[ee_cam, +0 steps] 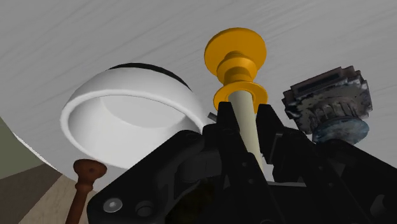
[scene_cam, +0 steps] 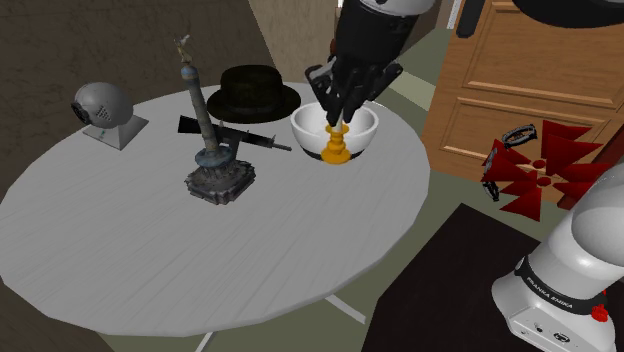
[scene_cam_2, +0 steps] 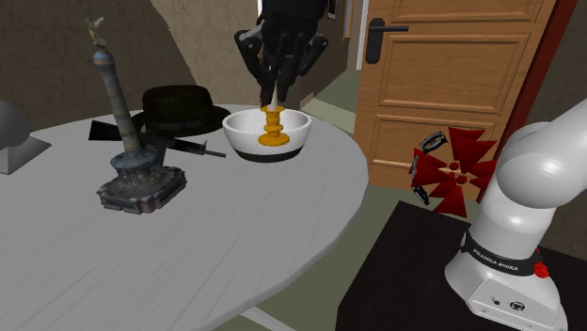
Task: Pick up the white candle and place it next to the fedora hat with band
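Candle [scene_cam: 338, 143] clamped in tool [scene_cam: 338, 118], upright beside white bowl [scene_cam: 303, 128]; grasp done; lift unconfirmed; carry to fedora hat [scene_cam: 253, 90] and release outstanding.

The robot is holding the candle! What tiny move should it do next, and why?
Probably lift it a little, then swing it toward the black hat. The gripper is shut on the candle, which is right by the white bowl, and the hat lies past the bowl.
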Tool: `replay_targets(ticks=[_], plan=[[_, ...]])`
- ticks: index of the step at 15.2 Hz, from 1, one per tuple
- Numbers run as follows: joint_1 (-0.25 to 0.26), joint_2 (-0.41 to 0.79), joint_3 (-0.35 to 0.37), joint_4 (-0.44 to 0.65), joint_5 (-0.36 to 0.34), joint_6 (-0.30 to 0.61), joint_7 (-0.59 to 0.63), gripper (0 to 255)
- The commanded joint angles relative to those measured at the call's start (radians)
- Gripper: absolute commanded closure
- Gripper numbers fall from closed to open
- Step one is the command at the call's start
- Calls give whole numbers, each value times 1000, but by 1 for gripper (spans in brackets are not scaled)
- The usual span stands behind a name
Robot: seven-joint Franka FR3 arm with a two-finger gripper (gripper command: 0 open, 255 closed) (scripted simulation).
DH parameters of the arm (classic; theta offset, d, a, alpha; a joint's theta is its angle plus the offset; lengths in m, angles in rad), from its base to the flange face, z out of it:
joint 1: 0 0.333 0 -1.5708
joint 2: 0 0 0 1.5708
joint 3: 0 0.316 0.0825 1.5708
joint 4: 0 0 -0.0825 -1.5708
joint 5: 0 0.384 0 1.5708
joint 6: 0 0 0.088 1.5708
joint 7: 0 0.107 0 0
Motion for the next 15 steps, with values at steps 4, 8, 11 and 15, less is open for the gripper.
replay_targets(ticks=[4, 8, 11, 15], plan=[[-8, 9, -13, 73, -9, -64, -10, 255], [-18, 24, -19, 136, -18, -113, -17, 255], [-26, 37, -21, 185, -26, -150, -21, 255], [-39, 57, -22, 255, -37, -200, -25, 255]])
